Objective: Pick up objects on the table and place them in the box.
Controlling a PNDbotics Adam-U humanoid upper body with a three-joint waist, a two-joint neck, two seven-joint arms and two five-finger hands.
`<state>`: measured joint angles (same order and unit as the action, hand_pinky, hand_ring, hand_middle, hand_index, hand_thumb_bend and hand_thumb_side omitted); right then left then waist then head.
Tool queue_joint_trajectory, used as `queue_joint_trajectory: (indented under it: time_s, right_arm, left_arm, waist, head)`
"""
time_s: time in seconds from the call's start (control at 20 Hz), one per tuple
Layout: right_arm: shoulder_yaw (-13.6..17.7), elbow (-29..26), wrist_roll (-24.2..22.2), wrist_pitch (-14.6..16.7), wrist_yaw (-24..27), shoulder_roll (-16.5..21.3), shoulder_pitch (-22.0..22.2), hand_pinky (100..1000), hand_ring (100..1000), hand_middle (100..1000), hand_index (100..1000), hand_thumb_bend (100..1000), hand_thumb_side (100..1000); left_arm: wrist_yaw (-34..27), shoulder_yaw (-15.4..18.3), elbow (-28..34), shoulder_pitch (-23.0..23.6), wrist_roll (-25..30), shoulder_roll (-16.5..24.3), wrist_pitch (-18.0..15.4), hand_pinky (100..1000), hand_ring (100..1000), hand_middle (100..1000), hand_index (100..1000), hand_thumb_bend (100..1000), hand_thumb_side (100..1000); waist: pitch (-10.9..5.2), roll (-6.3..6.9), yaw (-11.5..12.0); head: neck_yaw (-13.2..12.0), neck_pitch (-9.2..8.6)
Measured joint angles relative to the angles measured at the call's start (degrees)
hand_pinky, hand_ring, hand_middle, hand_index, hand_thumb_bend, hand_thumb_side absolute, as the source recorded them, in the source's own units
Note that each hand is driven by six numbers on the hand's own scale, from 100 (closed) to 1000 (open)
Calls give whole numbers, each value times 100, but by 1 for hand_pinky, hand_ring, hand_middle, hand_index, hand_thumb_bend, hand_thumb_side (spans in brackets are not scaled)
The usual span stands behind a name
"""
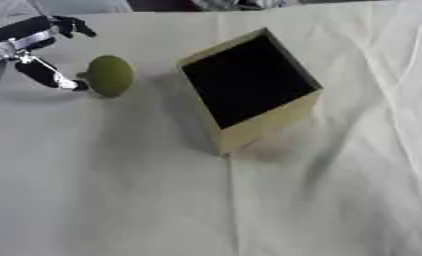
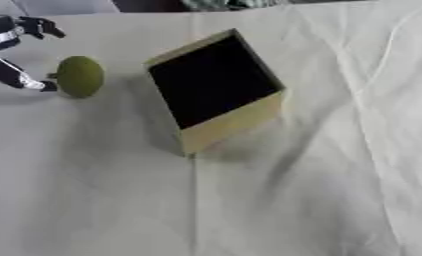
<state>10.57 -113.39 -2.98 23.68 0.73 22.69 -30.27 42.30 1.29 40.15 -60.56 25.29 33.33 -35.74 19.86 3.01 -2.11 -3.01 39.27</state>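
While box (image 1: pixel 249 82) shows dark interior | green fruit (image 1: pixel 109 75) beside left hand (image 1: pixel 35 50)

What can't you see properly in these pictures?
- Inside of the box: both views show only black, so its contents cannot be told.
- Left hand: its arm is cut off by the left edge.
- Green round thing: too blurred to name.
- Right hand: in neither view.

Left hand (image 1: pixel 26 47) at the upper left, fingers spread apart, thumb stretched low.
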Motion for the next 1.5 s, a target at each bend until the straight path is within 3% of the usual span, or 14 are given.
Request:
queue_joint_trajectory:
  time_s: [0.25,0.9,1.35,1.45,1.5]
  right_arm:
    - [0,0,-1,-1,19,-28,-28,846,835,616,738,100,440]
    - [0,0,-16,-7,41,-72,-64,849,838,613,738,100,462]
    - [4,0,-29,-19,41,-84,-71,851,841,612,738,100,467]
    - [10,0,-30,-22,41,-84,-69,852,842,612,738,100,469]
    - [16,0,-31,-24,41,-84,-66,852,842,612,738,100,469]
  left_arm:
    - [-18,71,-125,-27,66,-28,137,857,1000,814,894,627,145]
    - [357,243,-405,-107,-392,-131,555,832,1000,782,883,578,106]
    - [29,253,-445,-123,22,-187,449,746,942,677,811,367,100]
    - [-98,253,-445,-123,146,-220,406,706,908,643,783,259,100]
    - [-153,253,-443,-123,199,-225,390,698,899,634,775,246,100]
  waist:
    - [38,6,-37]
    - [153,8,-142]
    - [189,25,-173]
    - [189,26,-173]
    - [189,25,-174]
  head:
    - [-20,-2]
    - [-102,-56]
    - [-123,-56]
    - [-123,-56]
    - [-123,-56]
